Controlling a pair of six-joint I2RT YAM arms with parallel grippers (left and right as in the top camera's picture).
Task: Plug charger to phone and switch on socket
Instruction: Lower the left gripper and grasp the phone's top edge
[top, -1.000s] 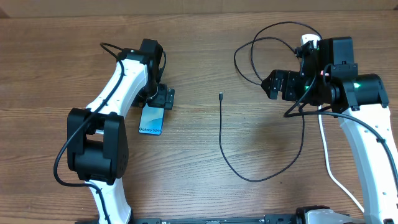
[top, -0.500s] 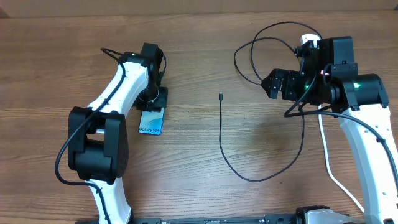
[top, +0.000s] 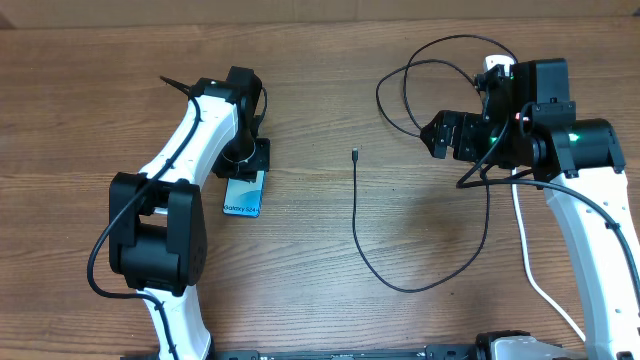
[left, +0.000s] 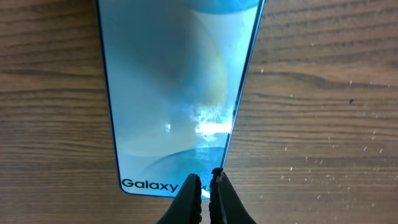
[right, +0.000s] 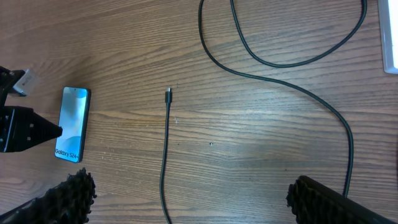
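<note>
- Overhead: brown wooden table fills the frame.
- Wide-spread, empty right gripper hangs above the charger.
- Clenched left gripper, holding nothing, tips over the phone at its text end.
- That phone lies flat, left of centre.
- The connector tip lies well apart from it.

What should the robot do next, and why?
Probably the left gripper, shut and empty, should open over the phone: it lies loose on the table, apart from the charger's connector tip, and shut jaws can't grip it.
</note>
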